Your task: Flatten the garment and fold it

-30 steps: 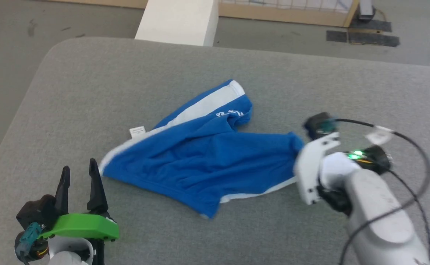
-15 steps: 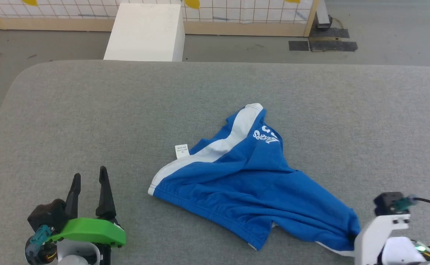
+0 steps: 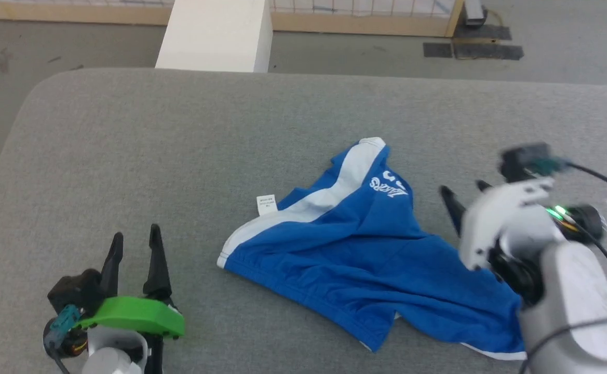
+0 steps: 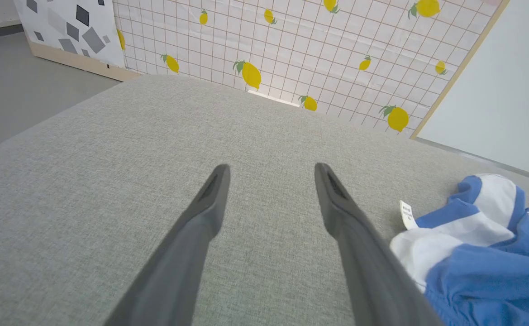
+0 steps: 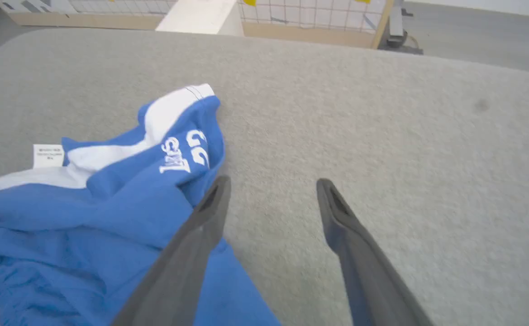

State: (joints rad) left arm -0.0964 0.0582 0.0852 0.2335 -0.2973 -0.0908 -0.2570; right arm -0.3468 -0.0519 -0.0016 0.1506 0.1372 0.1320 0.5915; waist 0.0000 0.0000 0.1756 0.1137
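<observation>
Head view, nearest first: the left claw (image 3: pixel 136 234) sits at the lower left over bare grey worktop (image 3: pixel 126 145), its two dark fingers spread apart and holding nothing, well short of the shorts (image 3: pixel 355 249). At the lower right the right claw (image 3: pixel 463 188) is likewise parted and empty, and its pale forearm (image 3: pixel 568 306) overlaps the nearest corner of the shorts. In the right wrist view one finger (image 5: pixel 187 244) lies over blue fabric and the other over bare worktop; whether it touches the cloth cannot be told.

The shorts lie crumpled near the middle of the worktop, toward the right, blue side up. A white band (image 3: pixel 329 195) runs diagonally along their far-left edge, with a small white label (image 3: pixel 266 204) lying beside it. White lettering (image 3: pixel 389 187) shows on the raised far fold. Beyond the far edge of the worktop stands a white block (image 3: pixel 215 36) on the grey floor (image 3: pixel 360 52). The left wrist view adds a lemon-patterned grid panel (image 4: pixel 291 45).
</observation>
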